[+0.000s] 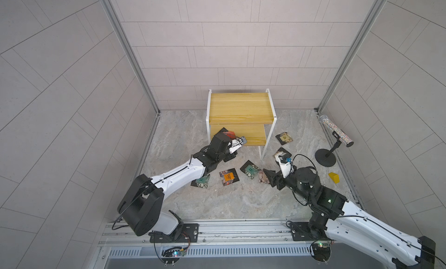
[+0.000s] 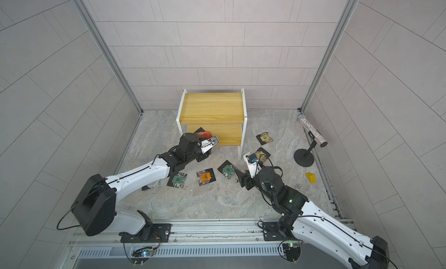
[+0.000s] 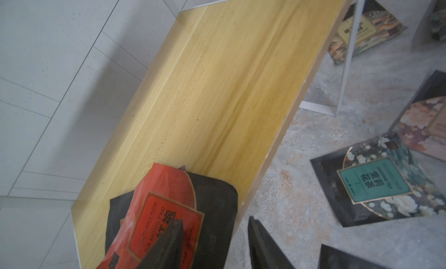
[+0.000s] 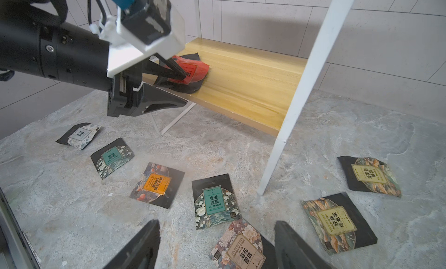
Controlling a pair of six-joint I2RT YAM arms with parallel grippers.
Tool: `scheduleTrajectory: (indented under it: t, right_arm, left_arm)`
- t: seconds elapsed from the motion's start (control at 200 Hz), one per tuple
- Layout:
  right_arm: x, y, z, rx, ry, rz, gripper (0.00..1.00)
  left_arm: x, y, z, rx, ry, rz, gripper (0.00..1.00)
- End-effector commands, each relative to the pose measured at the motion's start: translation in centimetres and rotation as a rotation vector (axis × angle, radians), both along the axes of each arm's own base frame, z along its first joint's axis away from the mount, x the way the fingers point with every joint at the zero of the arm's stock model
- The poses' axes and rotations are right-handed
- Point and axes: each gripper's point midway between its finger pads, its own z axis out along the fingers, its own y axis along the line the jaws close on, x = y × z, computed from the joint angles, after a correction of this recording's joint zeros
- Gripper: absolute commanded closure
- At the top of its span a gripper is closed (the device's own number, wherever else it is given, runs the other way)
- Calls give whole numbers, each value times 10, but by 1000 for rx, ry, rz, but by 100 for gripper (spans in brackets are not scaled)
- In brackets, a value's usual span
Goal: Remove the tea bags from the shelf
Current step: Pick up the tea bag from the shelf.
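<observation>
While shelved, red tea bag (image 4: 199,67) touches left claw (image 4: 185,89).

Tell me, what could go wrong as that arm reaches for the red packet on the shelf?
The left fingers straddle the front edge of the lower board: one over the red tea bag, one outside. Closing might pinch wood too, or lose the packet.
A dark tea bag lies under the red one; it could get dragged off.
</observation>
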Motion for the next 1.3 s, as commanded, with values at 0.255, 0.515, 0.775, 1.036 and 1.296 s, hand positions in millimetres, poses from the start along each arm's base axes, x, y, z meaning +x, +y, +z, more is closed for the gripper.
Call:
scheduleTrajectory:
  t: [0.255, 0.515, 0.775, 1.036, 1.296]
  right_arm:
    - [1, -3, -7, -7, 15, -17, 22]
    - [2, -2, -9, -11, 16, -15, 22]
    - [3, 1, -11, -15, 20, -10, 22]
    - [5, 2, -11, -20, 19, -11, 22]
    - [7, 7, -11, -21, 21, 0, 22]
  left_arm:
    - [-8, 5, -11, 36, 50, -3, 68]
    - [-7, 6, 4, 24, 25, -3, 84]
    - [-6, 8, 24, 14, -21, -1, 98]
    - [-9, 9, 43, -25, -80, 0, 100]
    - [-8, 9, 53, -32, -122, -6, 100]
